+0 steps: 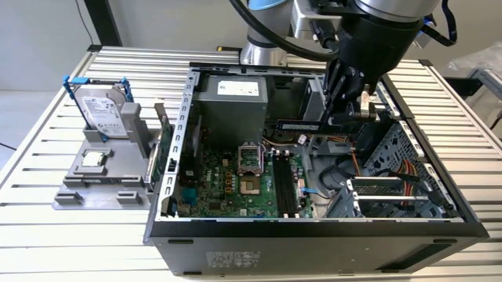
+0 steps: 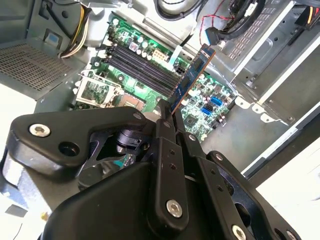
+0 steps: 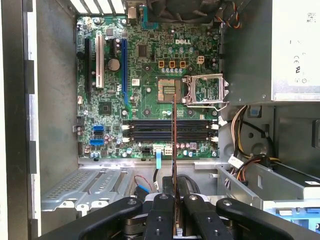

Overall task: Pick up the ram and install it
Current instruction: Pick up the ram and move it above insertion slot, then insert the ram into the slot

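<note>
Pickup done, install left: hand (image 1: 335,120) is clamped on the ram (image 1: 298,125), which is held mid-air right of centre in the exterior view above the open PC case (image 1: 314,232), not yet seated in the empty memory slots (image 1: 286,188).

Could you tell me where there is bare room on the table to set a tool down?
Bare table slats lie between the grey fixture and the table's near edge, at the exterior view's left of the computer case, and beyond the fixture. Inside the case it is crowded: cables, and the end effector holding the ram.
</note>
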`<state>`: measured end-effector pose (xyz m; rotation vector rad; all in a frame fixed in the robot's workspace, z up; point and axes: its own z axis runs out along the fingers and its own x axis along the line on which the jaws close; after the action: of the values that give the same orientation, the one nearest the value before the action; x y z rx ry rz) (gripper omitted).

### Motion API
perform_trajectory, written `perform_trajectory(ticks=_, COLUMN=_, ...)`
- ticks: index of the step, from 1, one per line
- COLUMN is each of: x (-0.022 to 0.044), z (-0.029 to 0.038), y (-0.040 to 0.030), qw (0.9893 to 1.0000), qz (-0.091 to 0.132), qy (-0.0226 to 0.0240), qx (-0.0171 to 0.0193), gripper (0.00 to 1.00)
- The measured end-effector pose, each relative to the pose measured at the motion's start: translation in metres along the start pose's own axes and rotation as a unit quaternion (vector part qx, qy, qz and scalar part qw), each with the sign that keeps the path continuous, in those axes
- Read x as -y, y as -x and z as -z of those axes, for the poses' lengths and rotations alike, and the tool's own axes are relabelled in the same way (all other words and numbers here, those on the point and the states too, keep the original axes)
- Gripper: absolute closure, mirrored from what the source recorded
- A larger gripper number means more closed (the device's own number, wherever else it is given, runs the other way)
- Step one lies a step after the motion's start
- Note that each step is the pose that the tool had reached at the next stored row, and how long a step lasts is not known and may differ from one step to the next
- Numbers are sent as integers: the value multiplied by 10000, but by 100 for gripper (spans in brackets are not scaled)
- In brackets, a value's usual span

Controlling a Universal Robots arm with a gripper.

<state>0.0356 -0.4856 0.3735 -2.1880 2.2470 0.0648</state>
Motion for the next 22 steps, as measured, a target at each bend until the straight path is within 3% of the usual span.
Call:
perform_trajectory(ticks=5, x=0, z=0, y=1, qw=10000, qz=-18, qy=-1, qx=1, gripper=100)
perform_trajectory(ticks=9, x=0, z=-1, y=1, qw=9998, qz=-214, qy=-7, qx=6, gripper=100)
perform_trajectory(ticks=16, x=0, z=-5, y=1, qw=9981, qz=-623, qy=-20, qx=16, gripper=100)
perform_trajectory(ticks=22, x=0, z=-6, y=0, qw=9967, qz=-810, qy=-26, qx=21, gripper=100)
